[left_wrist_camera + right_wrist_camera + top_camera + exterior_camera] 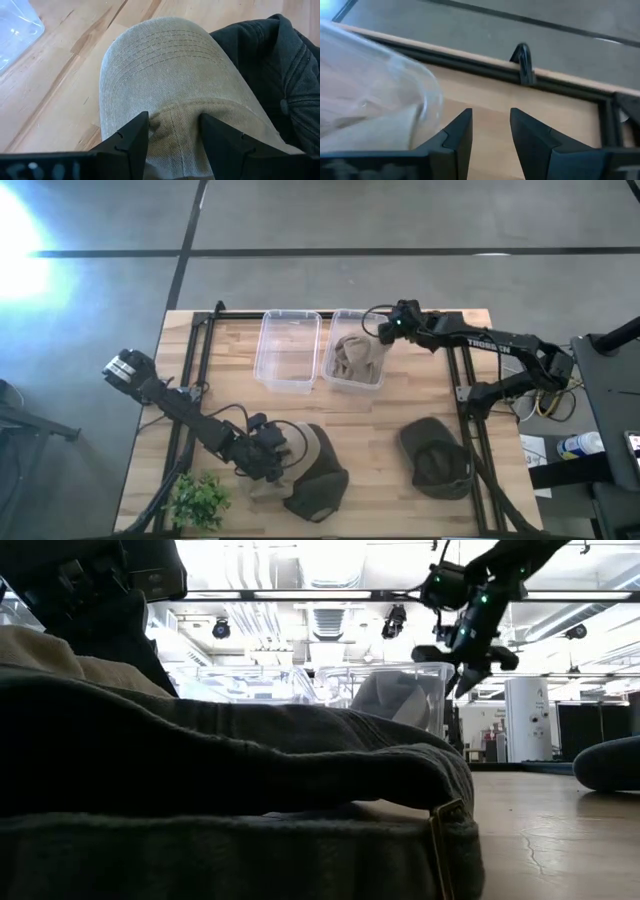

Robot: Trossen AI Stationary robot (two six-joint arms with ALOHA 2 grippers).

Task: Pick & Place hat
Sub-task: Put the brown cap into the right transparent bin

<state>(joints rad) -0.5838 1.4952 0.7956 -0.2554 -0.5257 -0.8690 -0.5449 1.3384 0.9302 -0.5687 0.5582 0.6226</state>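
Note:
A tan cap (312, 448) lies near the table's near edge, resting partly on a dark cap (322, 492). My left gripper (280, 452) comes from the left and is shut on the tan cap; the left wrist view shows its brim (160, 60) ahead of the fingers. A second tan hat (355, 358) lies crumpled inside the right clear bin (352, 383). My right gripper (388, 332) hovers open above that bin's far right corner, holding nothing (490, 135). Another dark cap (437, 458) lies on the table's right side. My left gripper (175, 132) pinches the tan cap at the front of its crown (175, 117), just behind the brim seam. The cloth puckers between the two fingers (131, 137). They come slanting down from the table's left. The cap still lies on the dark cap and the table.
An empty clear bin (288, 350) stands beside the filled one at the far edge. A small green plant (198, 500) sits at the near left corner. Black rails (190, 380) run along both table sides. Bare wood lies between the bins and the caps.

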